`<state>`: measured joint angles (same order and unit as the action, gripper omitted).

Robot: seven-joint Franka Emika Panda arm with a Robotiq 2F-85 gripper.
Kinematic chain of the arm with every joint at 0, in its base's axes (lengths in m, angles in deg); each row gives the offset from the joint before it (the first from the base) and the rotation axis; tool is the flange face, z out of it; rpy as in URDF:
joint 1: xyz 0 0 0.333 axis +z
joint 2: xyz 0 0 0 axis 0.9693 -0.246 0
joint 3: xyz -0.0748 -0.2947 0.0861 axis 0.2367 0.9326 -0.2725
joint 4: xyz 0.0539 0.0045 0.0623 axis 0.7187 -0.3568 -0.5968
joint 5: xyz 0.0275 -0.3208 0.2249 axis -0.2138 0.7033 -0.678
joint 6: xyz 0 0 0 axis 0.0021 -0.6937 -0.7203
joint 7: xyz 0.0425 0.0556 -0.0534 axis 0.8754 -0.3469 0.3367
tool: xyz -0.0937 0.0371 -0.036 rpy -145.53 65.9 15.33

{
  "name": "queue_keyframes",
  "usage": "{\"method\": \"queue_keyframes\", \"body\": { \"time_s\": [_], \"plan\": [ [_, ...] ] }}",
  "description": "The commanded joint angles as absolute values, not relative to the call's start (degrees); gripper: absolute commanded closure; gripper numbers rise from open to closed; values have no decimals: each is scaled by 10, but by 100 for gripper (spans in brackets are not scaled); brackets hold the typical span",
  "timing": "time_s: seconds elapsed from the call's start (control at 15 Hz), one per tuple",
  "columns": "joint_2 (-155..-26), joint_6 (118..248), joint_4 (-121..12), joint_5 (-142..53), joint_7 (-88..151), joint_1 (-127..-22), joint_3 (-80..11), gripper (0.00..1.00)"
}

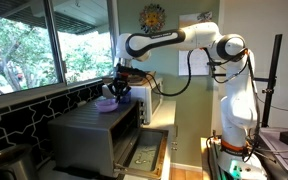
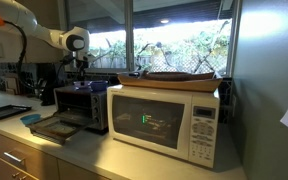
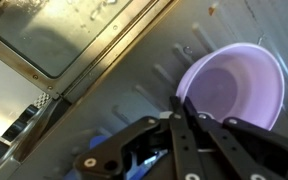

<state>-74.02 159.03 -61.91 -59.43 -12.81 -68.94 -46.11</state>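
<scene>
A purple bowl point(image 3: 234, 88) sits on top of a silver toaster oven point(image 1: 94, 130), and it also shows in an exterior view point(image 1: 106, 103). My gripper point(image 3: 187, 103) hangs over the oven's top. Its two black fingers are pressed nearly together at the bowl's near rim, which seems pinched between them. In an exterior view the gripper point(image 1: 118, 92) is just beside and above the bowl. In another exterior view the gripper point(image 2: 80, 68) is above the toaster oven point(image 2: 84, 105). Something blue point(image 3: 134, 160) shows under the gripper body.
The toaster oven's door hangs open. A white microwave point(image 2: 169, 120) stands beside the oven with a flat dish point(image 2: 179, 77) on top. Windows point(image 1: 34, 45) run behind the counter. A blue item point(image 2: 31, 118) lies on the counter.
</scene>
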Motion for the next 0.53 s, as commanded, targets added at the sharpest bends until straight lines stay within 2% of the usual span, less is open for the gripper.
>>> {"method": "queue_keyframes", "body": {
  "time_s": [0.0,0.47],
  "plan": [
    [-729,1598,-633,-607,-123,-688,-459,99],
    [-669,1582,-671,-621,-58,-690,-457,99]
  ]
}}
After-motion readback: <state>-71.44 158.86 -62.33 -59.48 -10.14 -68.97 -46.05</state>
